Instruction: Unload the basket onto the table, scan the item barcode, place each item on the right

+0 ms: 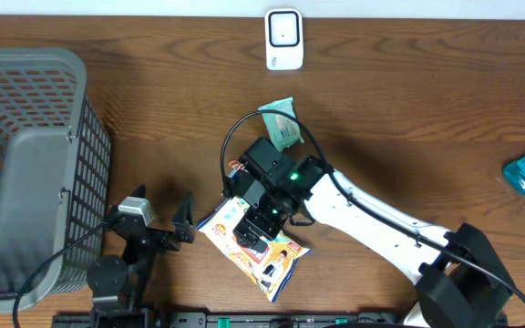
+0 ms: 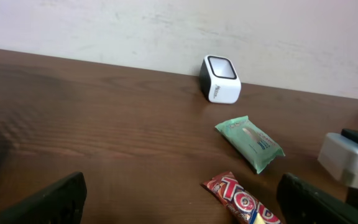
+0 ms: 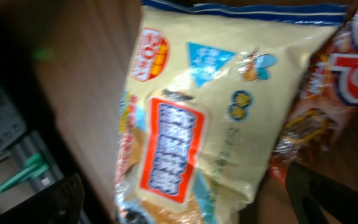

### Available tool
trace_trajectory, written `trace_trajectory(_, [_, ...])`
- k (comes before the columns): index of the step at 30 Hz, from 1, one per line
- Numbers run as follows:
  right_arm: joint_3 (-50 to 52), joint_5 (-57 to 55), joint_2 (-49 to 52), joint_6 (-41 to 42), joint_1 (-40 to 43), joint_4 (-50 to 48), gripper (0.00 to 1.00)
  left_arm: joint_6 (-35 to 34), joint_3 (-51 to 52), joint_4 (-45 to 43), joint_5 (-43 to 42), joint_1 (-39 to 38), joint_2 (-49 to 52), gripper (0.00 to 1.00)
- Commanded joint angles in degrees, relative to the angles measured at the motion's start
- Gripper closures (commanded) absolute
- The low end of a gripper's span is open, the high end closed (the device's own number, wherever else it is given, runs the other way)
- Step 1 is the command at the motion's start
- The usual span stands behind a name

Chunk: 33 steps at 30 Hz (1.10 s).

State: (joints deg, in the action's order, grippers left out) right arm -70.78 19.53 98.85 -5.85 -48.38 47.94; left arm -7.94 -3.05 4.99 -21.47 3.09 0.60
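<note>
The right gripper [image 1: 261, 228] hangs low over the yellow snack bag [image 1: 285, 260], its jaws spread wide. In the right wrist view the dark fingers [image 3: 55, 199] stand either side of the bag [image 3: 191, 112], not pinching it; whether they touch it is unclear. The bag lies flat on the table [image 1: 408, 82], overlapping a red candy bar [image 3: 334, 68], well apart from the white barcode scanner [image 1: 283, 39]. The left gripper [image 1: 160, 211] is spread wide and empty beside the basket [image 1: 25, 91].
</note>
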Motion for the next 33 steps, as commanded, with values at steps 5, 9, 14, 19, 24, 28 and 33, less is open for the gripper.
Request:
trace_trajectory(5, [0.6, 1.1, 2.4, 2.1, 1.2, -1.1, 0.01, -0.5, 1.0, 1.7, -0.1, -0.3, -0.4, 0.02])
trace_trajectory(9, [0.6, 7.7, 7.0, 2.2, 1.1, -1.0, 0.01, -0.5, 1.0, 1.7, -0.1, -0.3, -0.4, 0.02])
trace_trajectory(14, [0.6, 9.3, 13.2, 4.4, 1.2, -1.4, 0.05, -0.5, 1.0, 1.7, -0.1, -0.3, -0.4, 0.02])
trace_trajectory(19, [0.6, 10.3, 17.7, 7.6, 1.2, 0.2, 0.88, -0.5, 1.0, 1.7, -0.1, -0.3, -0.4, 0.02])
trace_trajectory(24, [0.0, 14.6, 17.0, 7.7, 3.5, 1.8, 0.99, -0.5, 1.0, 1.7, -0.1, -0.3, -0.4, 0.02])
trace_trajectory(28, [-0.2, 13.1, 15.8, 11.5, 8.1, 1.9, 0.99, -0.5, 1.0, 1.7, -0.1, -0.3, -0.4, 0.02])
trace_trajectory(33, [-0.2, -0.8, 14.3, 22.5, 16.6, 4.8, 0.99, -0.5, 1.0, 1.7, -0.1, -0.3, -0.4, 0.02])
